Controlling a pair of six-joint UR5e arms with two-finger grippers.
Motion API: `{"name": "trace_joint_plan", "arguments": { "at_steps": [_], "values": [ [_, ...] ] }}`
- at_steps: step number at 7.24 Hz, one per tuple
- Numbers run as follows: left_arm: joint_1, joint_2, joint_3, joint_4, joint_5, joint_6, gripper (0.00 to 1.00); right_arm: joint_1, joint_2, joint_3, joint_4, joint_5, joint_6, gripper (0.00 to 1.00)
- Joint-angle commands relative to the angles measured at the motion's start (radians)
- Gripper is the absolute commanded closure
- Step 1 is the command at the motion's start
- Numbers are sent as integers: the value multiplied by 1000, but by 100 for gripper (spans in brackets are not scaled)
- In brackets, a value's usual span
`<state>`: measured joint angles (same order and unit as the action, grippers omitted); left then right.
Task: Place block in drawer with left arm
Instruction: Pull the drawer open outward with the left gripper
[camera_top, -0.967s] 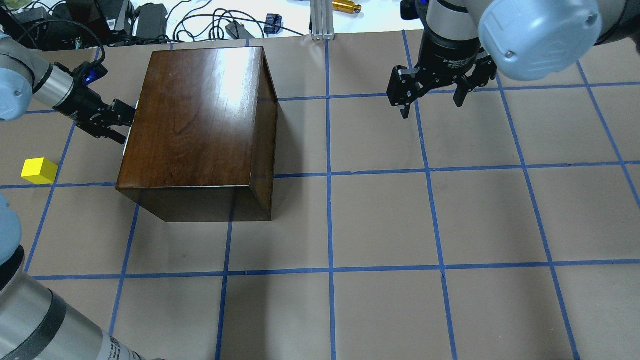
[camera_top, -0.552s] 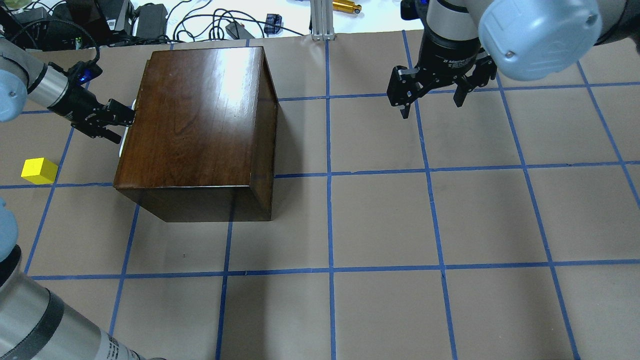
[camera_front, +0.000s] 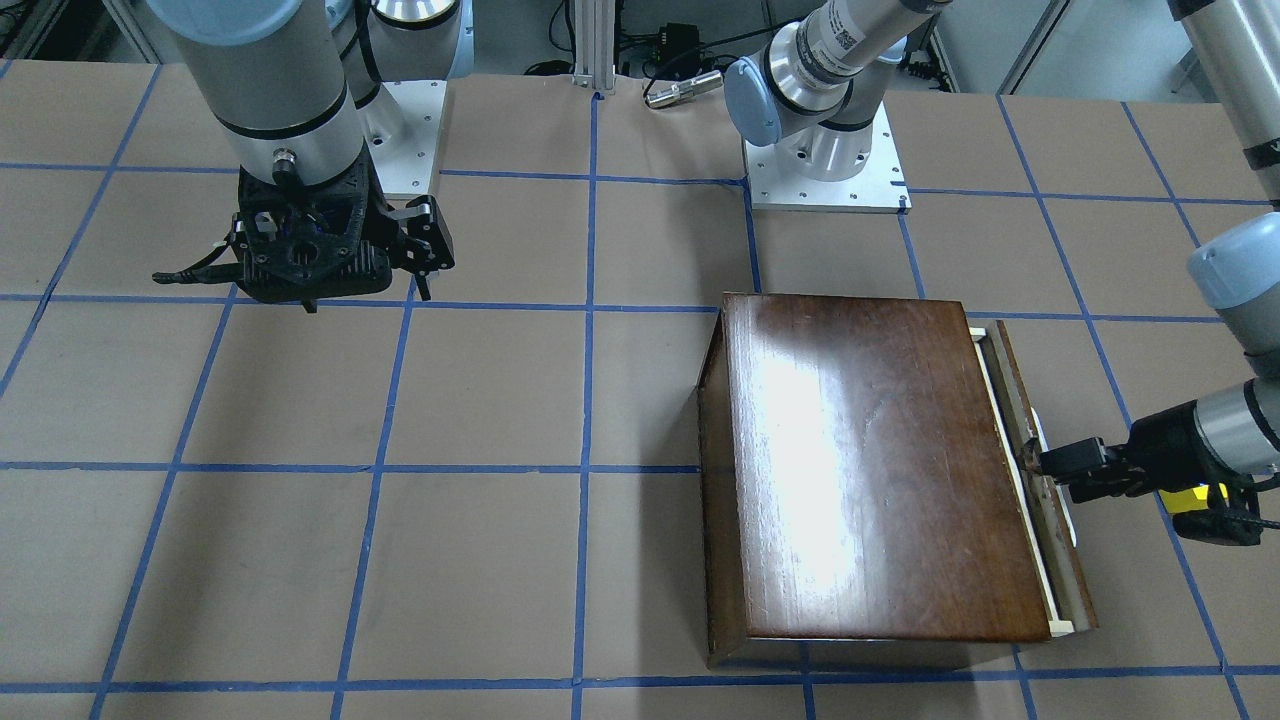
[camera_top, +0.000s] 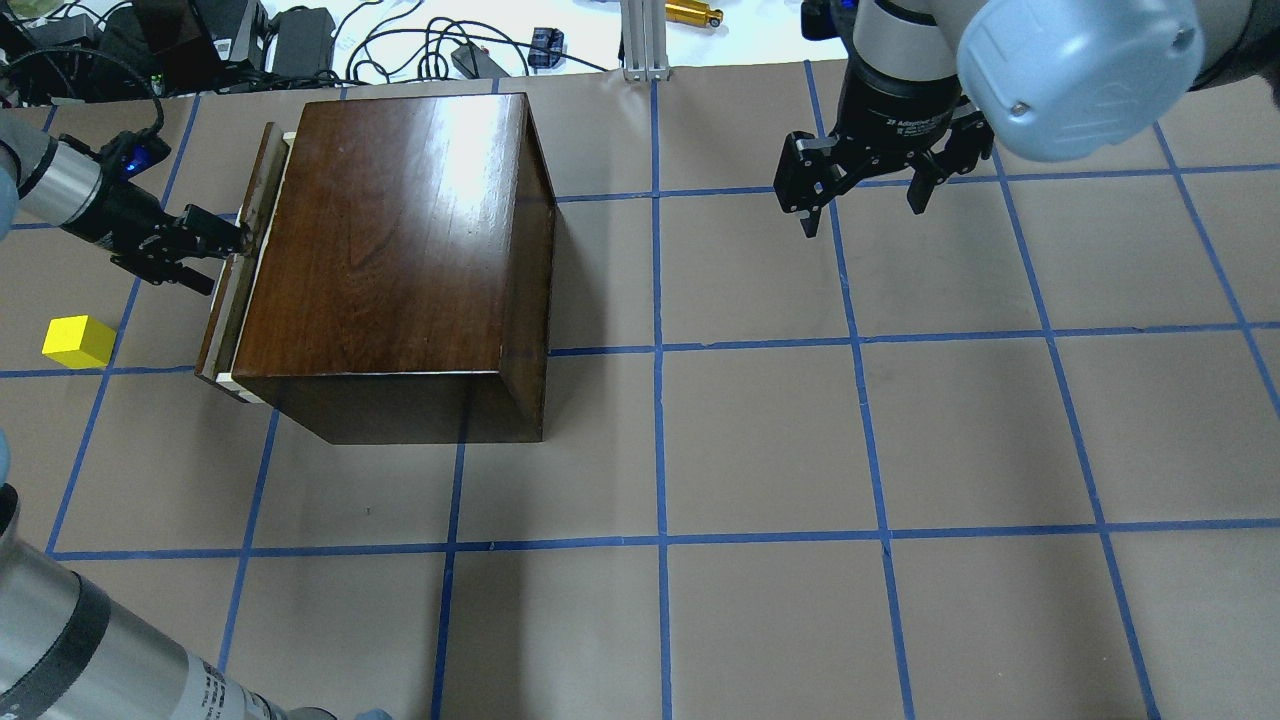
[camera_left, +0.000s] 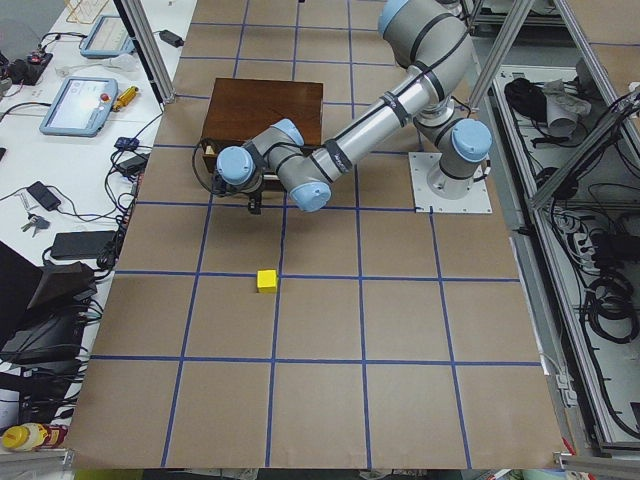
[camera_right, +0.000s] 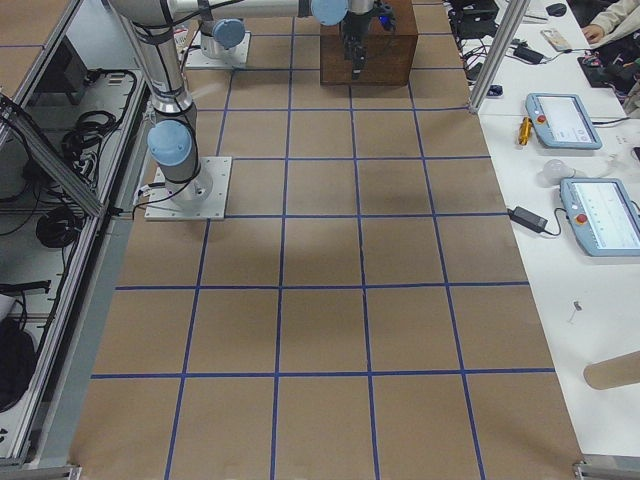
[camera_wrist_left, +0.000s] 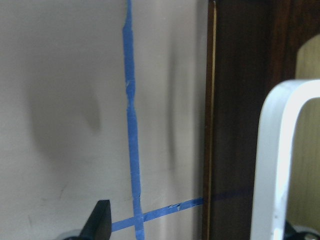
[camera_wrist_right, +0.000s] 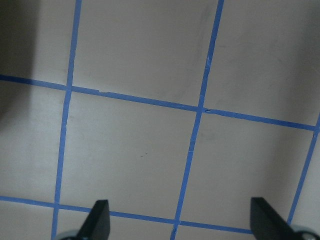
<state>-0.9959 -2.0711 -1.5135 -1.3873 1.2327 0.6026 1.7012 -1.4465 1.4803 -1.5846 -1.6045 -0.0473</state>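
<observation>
The yellow block (camera_top: 78, 341) lies on the paper table left of the dark-brown cabinet (camera_top: 400, 230); it also shows in the exterior left view (camera_left: 266, 281). The drawer (camera_top: 235, 275) stands a little out of the cabinet's left side, with a thin pale strip showing behind its front panel (camera_front: 1045, 520). My left gripper (camera_top: 205, 255), with the blue light, is at the white handle (camera_wrist_left: 272, 165). Its jaws are apart; one finger (camera_wrist_left: 100, 222) is outside the handle, the other is hidden behind it. My right gripper (camera_top: 860, 205) hangs open and empty above the far right of the table.
Cables and devices (camera_top: 300, 40), a gold cylinder (camera_top: 693, 13) and an aluminium post (camera_top: 645, 40) lie along the table's far edge. Blue tape lines divide the brown paper into squares. A link of the left arm fills the near left corner.
My left gripper has moved left, away from the cabinet, and the drawer has slid out with it. The block and the right arm have not moved.
</observation>
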Motion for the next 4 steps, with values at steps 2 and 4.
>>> {"name": "trace_joint_plan", "arguments": {
  "at_steps": [2,4],
  "values": [
    [58,0,-2,1,2,0,0,0,0,0,0,0,0,0],
    [94,0,-1,14,2,0,0,0,0,0,0,0,0,0]
  ]
}}
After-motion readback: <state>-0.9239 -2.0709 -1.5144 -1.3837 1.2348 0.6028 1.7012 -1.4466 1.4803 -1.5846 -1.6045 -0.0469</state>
